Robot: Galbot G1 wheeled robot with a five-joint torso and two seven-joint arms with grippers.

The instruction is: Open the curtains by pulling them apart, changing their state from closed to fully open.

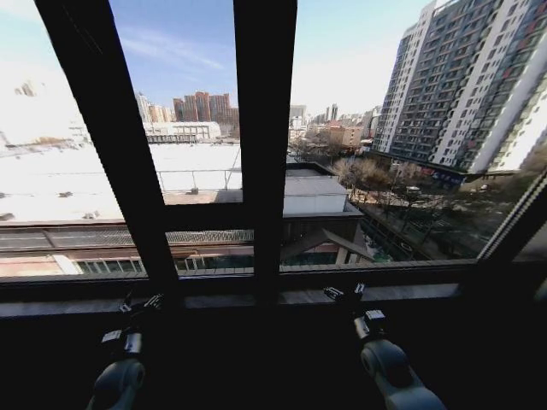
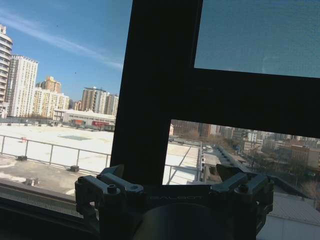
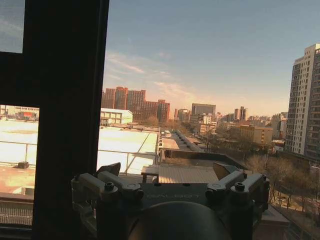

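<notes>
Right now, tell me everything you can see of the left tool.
The left tool is a dark metal two-finger unit on a rounded grey wrist, with bolted linkages and GALBOT lettering on its body. Its fingers stand open with nothing between them. It points at the glass just before the window sill, left of the thick central frame bar, apparently touching nothing.

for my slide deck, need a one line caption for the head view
Both arms held low before the bare window frame, left gripper and right gripper open near the sill, city beyond.
</notes>
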